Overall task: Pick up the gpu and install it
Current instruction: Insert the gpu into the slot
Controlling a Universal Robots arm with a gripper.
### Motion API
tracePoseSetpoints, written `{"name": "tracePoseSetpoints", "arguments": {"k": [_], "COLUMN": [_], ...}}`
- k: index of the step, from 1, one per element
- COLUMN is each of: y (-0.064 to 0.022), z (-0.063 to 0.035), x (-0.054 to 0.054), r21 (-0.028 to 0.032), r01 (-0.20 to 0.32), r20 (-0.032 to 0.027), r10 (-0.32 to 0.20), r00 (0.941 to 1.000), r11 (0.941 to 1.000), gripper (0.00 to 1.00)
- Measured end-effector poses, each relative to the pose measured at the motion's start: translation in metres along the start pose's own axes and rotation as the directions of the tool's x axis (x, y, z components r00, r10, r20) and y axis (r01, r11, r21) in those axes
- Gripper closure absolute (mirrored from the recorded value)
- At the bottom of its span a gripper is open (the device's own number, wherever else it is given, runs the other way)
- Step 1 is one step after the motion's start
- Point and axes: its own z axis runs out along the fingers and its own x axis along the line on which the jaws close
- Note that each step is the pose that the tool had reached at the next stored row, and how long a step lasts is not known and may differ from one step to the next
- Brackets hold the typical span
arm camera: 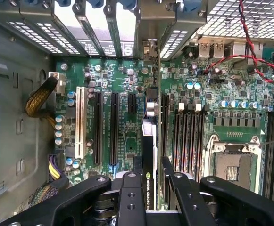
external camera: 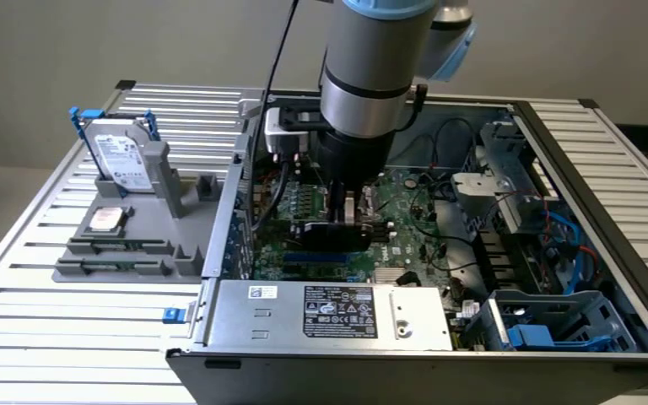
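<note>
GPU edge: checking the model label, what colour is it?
Black with white lettering on the gpu, held in the gripper; wrist view shows it best.

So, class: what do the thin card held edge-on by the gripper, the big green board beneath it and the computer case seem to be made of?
Thin dark card: glossy black shroud, probably plastic, with printed lettering. Large green motherboard: laminated circuit board, matt green with soldered parts. Grey computer case: likely sheet steel, dull and folded. Black gripper: apparently matt metal or plastic, bolted.

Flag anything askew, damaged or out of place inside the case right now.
Nothing stands out. The gpu stands on edge, clamped between the jaws of the gripper, in line with the motherboard slots. The red-black wire hangs loose but away from the card.
</note>
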Motion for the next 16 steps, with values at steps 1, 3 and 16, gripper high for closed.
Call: {"name": "tracePoseSetpoints", "arguments": {"k": [1,3,16], "y": [0.0,-0.0001,-0.0001], "z": [0.0002,0.0005,0.0027], "x": [0.0,0.0002,0.0016], "r21": [-0.0002,-0.0002,-0.0002], "r01": [0.0,0.0,-0.002], "r20": [0.0,0.0002,0.0003], "r10": [0.0,0.0,0.002], "r00": [1.0,1.0,1.0], "r11": [1.0,1.0,1.0], "gripper": [0.74,0.74,0.74]}}
